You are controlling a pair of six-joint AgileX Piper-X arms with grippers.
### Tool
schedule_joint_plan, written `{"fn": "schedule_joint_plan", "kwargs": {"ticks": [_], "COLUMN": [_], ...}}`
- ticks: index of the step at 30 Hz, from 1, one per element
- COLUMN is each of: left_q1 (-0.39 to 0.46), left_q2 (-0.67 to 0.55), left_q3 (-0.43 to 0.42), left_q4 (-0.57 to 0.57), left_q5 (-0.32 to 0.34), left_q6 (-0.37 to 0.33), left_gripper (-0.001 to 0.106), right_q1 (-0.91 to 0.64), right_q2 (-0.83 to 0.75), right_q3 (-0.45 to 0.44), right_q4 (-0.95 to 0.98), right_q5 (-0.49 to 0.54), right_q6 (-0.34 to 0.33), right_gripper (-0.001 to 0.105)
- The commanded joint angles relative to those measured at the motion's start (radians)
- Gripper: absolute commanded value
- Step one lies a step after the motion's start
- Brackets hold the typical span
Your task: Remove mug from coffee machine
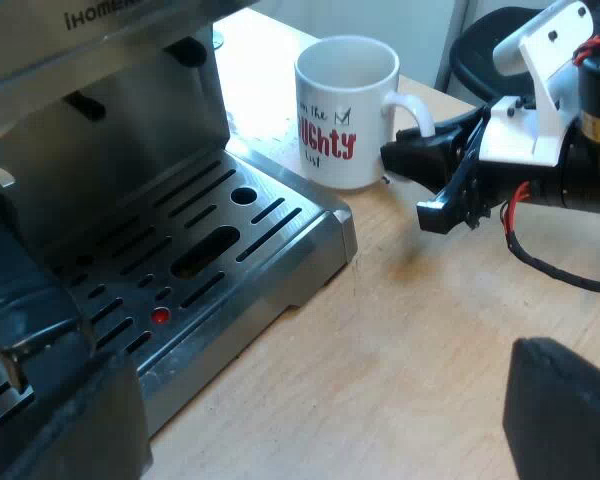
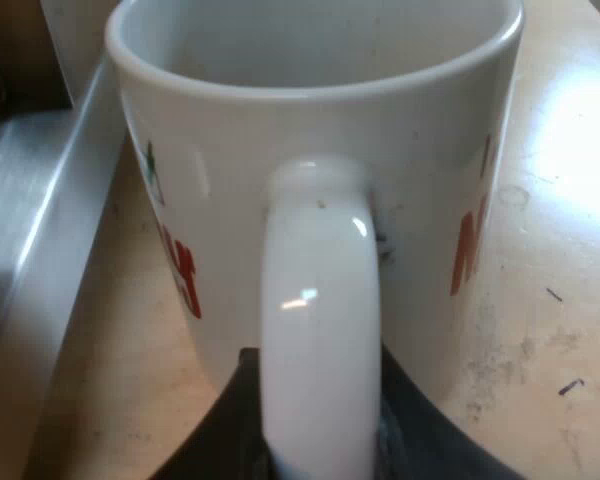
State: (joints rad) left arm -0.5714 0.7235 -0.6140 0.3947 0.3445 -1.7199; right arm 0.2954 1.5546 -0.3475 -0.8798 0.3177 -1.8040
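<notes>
Left wrist view: white ceramic mug with red lettering [image 1: 345, 110] off the slotted steel drip tray [image 1: 290, 262] of the silver espresso machine [image 1: 100, 130], upright on the pale wooden bench [image 1: 410, 360] just beside the tray's corner; right gripper [image 1: 405, 185] at its handle; left gripper [image 1: 280, 335] over the tray's edge, fingers spread wide, holding nothing

Right wrist view: black fingers [image 2: 220, 445] pressed against both sides of the white handle [image 2: 320, 330], grasping it

Judged nearly done: removed and set down; left only to let go and back away
</notes>
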Motion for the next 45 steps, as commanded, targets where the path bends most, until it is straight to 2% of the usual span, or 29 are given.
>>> {"fn": "schedule_joint_plan", "kwargs": {"ticks": [1, 6, 9, 14, 16, 19, 24, 32, 45], "left_q1": [-0.007, -0.007, -0.007, -0.007, -0.007, -0.007, -0.007, -0.007, -0.007], "left_q2": [0.0, 0.0, 0.0, 0.0, 0.0, 0.0, 0.0, 0.0, 0.0], "left_q3": [0.0, 0.0, 0.0, 0.0, 0.0, 0.0, 0.0, 0.0, 0.0], "left_q4": [-0.012, -0.012, -0.012, -0.012, -0.012, -0.012, -0.012, -0.012, -0.012], "left_q5": [0.004, 0.004, 0.004, 0.004, 0.004, 0.004, 0.004, 0.004, 0.004], "left_q6": [-0.01, -0.01, -0.01, -0.01, -0.01, -0.01, -0.01, -0.01, -0.008], "left_gripper": [0.083, 0.083, 0.083, 0.083, 0.083, 0.083, 0.083, 0.083, 0.083], "right_q1": [-0.003, -0.003, -0.003, -0.003, -0.003, -0.003, -0.001, -0.001, -0.001], "right_q2": [0.014, 0.015, 0.015, 0.015, 0.015, 0.015, 0.015, -0.027, -0.257], "right_q3": [-0.007, -0.007, -0.007, -0.007, -0.007, -0.007, -0.007, -0.007, -0.007], "right_q4": [-0.06, -0.058, -0.027, 0.033, 0.033, 0.038, 0.055, 0.076, 0.4], "right_q5": [-0.001, -0.001, -0.001, -0.001, -0.001, -0.001, -0.001, -0.001, -0.008], "right_q6": [0.0, 0.014, 0.014, 0.014, 0.014, 0.055, 0.081, 0.081, 0.081], "right_gripper": [0.0, 0.0, 0.008, 0.033, 0.039, 0.055, 0.073, 0.074, 0.074]}}
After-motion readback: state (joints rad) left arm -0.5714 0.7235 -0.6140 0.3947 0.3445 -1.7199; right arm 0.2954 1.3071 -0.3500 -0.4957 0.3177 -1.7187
